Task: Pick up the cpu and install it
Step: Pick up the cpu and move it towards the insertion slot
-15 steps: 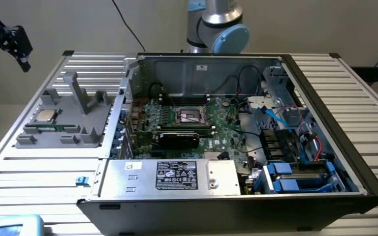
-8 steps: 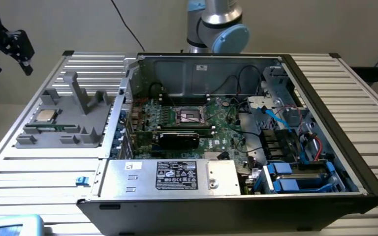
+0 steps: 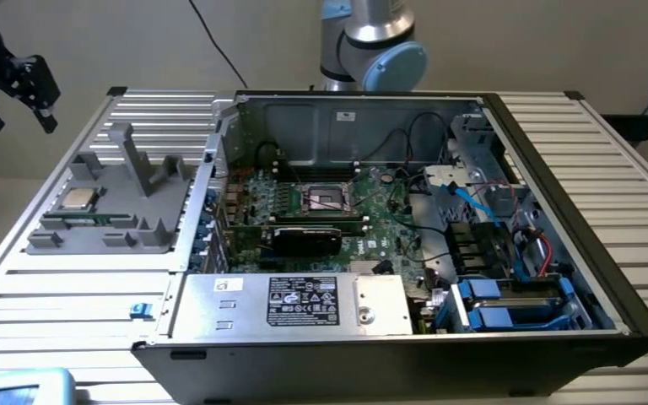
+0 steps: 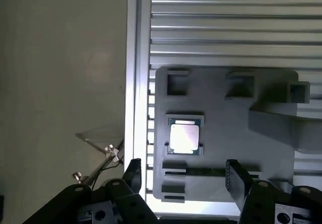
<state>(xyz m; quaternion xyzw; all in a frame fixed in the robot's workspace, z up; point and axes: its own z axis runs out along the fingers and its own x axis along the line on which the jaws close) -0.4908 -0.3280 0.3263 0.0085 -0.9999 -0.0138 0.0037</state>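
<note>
The cpu (image 3: 80, 199), a small square chip with a silvery top, lies flat in a recess of the grey tray (image 3: 132, 240) on the slatted table, to the exterior view's left of the computer case. My gripper (image 3: 14, 105) hangs high above the table's left side, well away from the chip. In the wrist view the cpu (image 4: 184, 136) sits in the tray (image 4: 261, 143) far below, and the gripper (image 4: 184, 176) is open, its two black fingers (image 4: 236, 176) wide apart with nothing between them. The black socket frame (image 3: 326, 199) sits on the green motherboard inside the open case.
A thin green memory stick (image 3: 88, 221) lies in a tray slot beside the chip. Grey posts (image 3: 132, 160) rise from the tray. The case (image 3: 414, 337) holds a power supply, cables and blue drive bays. The table edge (image 4: 132, 83) borders bare floor.
</note>
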